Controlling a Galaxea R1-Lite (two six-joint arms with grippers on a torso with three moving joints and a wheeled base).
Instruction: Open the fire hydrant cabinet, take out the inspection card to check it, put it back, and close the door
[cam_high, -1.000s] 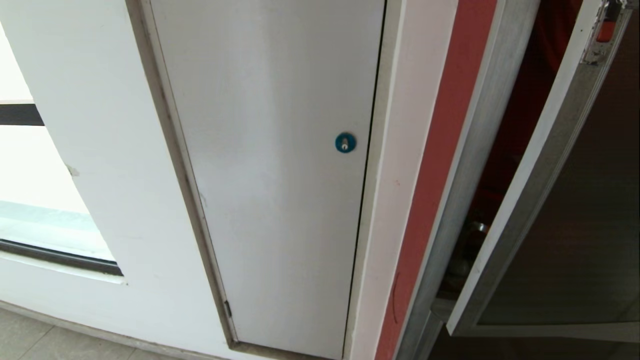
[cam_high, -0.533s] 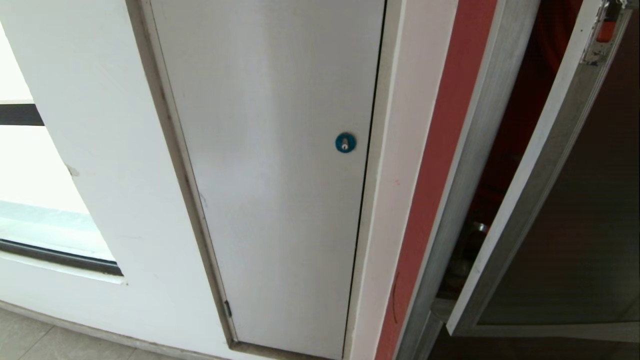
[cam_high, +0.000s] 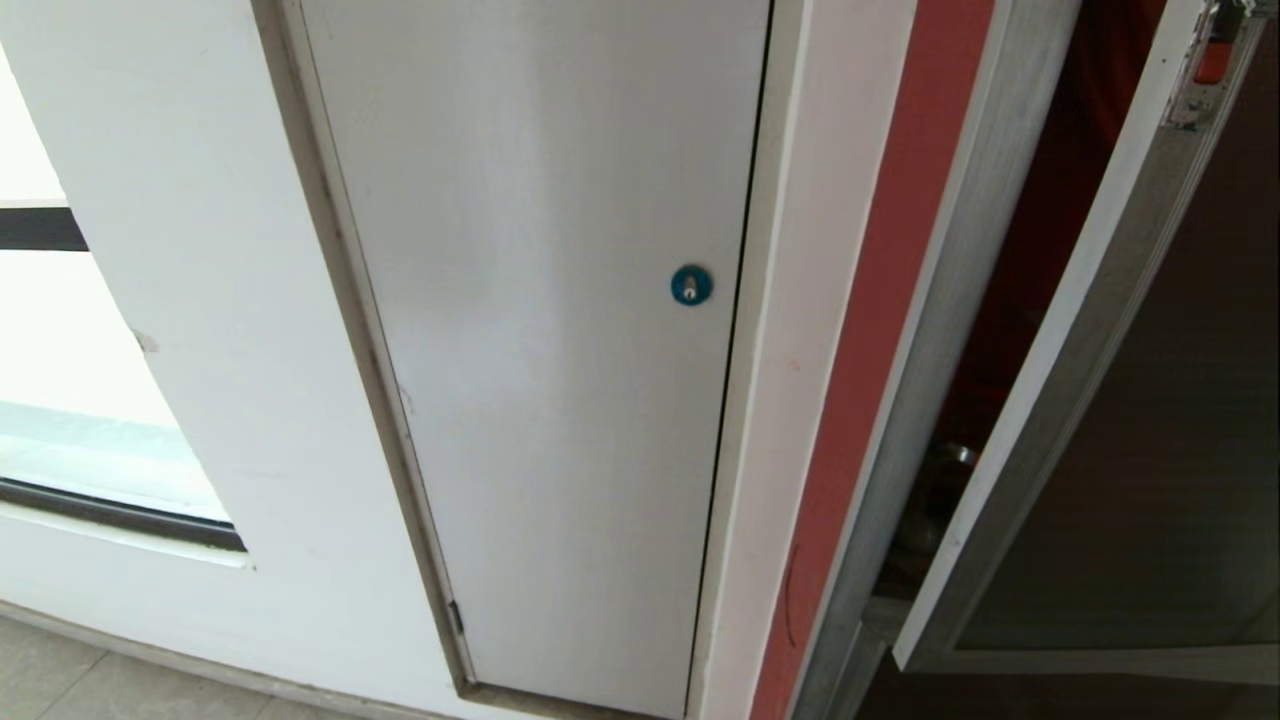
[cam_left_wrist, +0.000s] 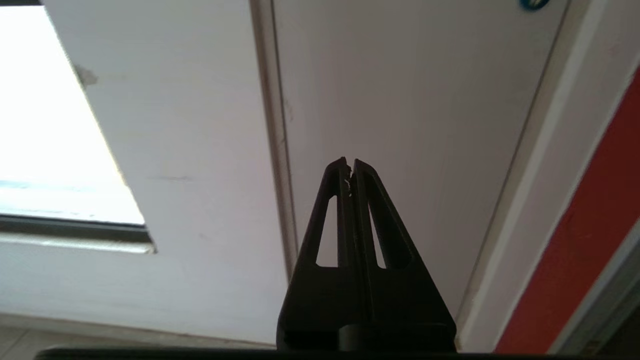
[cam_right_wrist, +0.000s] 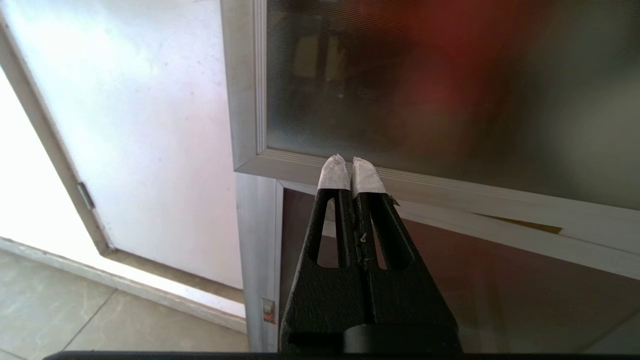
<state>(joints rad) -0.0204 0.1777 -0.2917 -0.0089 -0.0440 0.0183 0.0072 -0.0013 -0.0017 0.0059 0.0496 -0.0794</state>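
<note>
Door (cam_high: 1120, 420) ajar, free edge upright and rightward; right gripper (cam_right_wrist: 351, 169), tips pressed together and empty, nearer it than left gripper (cam_left_wrist: 349, 165), likewise closed.

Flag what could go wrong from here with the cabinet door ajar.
1. The silver-framed dark glass door stands only partly open; reaching inside may knock its frame.
2. Both the left gripper and the right gripper are shut, so neither can take a card yet.
3. No inspection card is visible.
</note>
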